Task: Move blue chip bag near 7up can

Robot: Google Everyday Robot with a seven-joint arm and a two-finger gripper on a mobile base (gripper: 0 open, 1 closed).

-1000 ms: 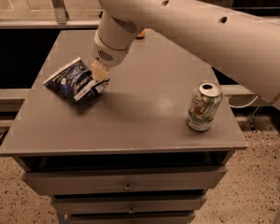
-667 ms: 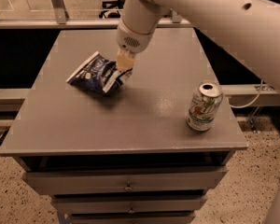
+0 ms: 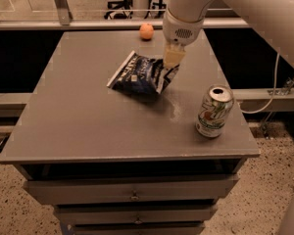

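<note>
the white arm [image 3: 245, 4] filled the upper right of the view and reached down to the tool [image 3: 172, 61], which hung over the back half of the grey counter [image 3: 88, 126]. a stack of drawers [image 3: 132, 192] ran beneath the counter top, well below the tool.

the chip bag [image 3: 139, 75] hung from the tool and spread out to the view's left of it. it was tilted, with a shadow on the counter under it, so it looked lifted or barely grazing the surface. the tool's pale fingers were pressed together on the bag's right-hand edge and held nothing else.

the can [image 3: 214, 111] stood upright in front of the tool and off to the view's right, well apart from the bag and near the counter's front corner. a small orange [image 3: 146, 31] sat behind the tool at the back edge.

the bag was probably very light, soft and crinkly, with slick film and brittle chips inside. the flat sealed edge seemed the best place to pinch, since the puffed middle would likely squash or slip. held by one edge it could swing, and the can would likely tip if brushed.
</note>
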